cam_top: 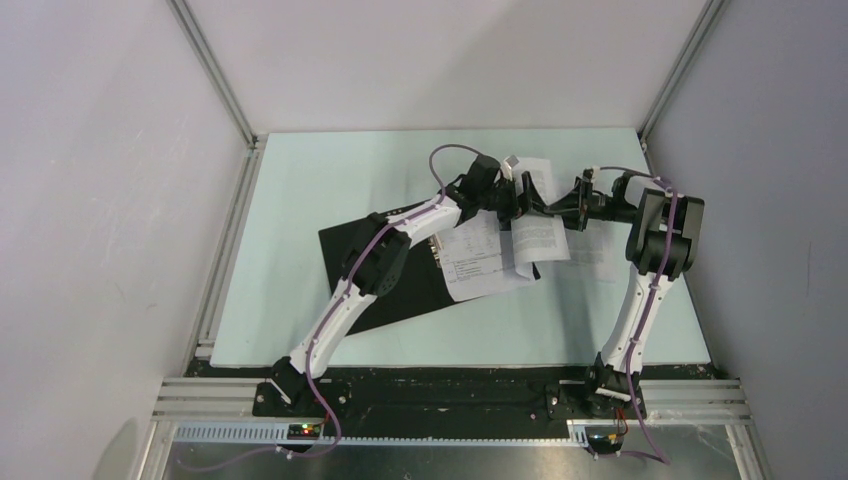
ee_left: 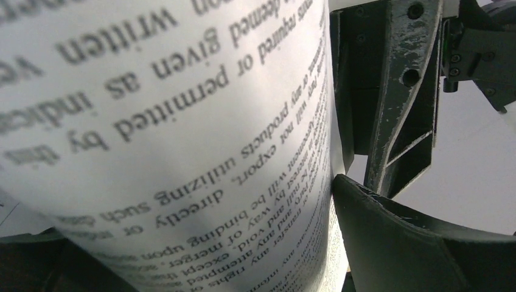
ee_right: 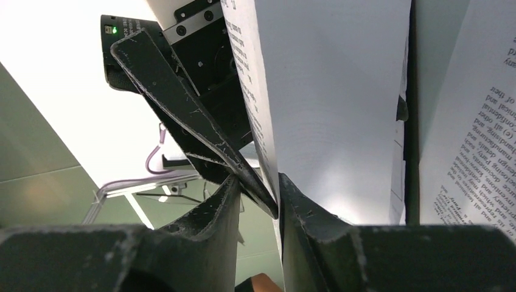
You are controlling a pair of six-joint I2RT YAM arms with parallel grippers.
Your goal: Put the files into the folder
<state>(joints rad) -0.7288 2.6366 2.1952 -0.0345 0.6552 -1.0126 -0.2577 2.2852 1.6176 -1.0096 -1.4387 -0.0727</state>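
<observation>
Right wrist view: my right claw [ee_right: 277, 201] is partly open around the limp, light sheet [ee_right: 341, 103] at its edge; left claw [cam_top: 510, 195] apart.

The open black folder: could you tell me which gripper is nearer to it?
Left. The left gripper hovers just beyond the folder's far edge; the right gripper is farther right, over loose sheets.

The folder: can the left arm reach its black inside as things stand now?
Probably yes. The left arm already stretches across the open folder, and its claw stands open. But a lifted sheet hangs at that claw, and another sheet covers the folder's right part.
</observation>
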